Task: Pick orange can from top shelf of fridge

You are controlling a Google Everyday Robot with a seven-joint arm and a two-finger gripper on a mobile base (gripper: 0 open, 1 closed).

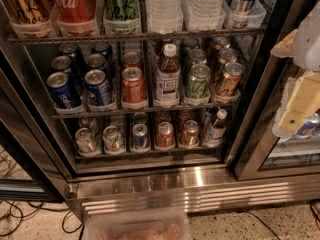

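The orange can [24, 5], copper-coloured with dark script, stands in a clear tray at the far left of the top shelf [135, 35] of the fridge [165, 184]; its top is cut off by the frame edge. To its right are a red Coca-Cola can [75, 3], a green can [121, 4] and water bottles [164, 6]. My gripper [291, 79] hangs at the right edge of the view, in front of the right door frame and far from the orange can. Its cream fingers [301, 103] are spread open with nothing between them.
The middle rack holds blue cans [62, 90], a red-orange can [133, 86], a bottle [167, 76] and green cans [198, 81]. Short cans fill the lower rack [140, 136]. A clear plastic bin [135, 228] sits on the floor below the vent slats; cables [15, 216] lie at the left.
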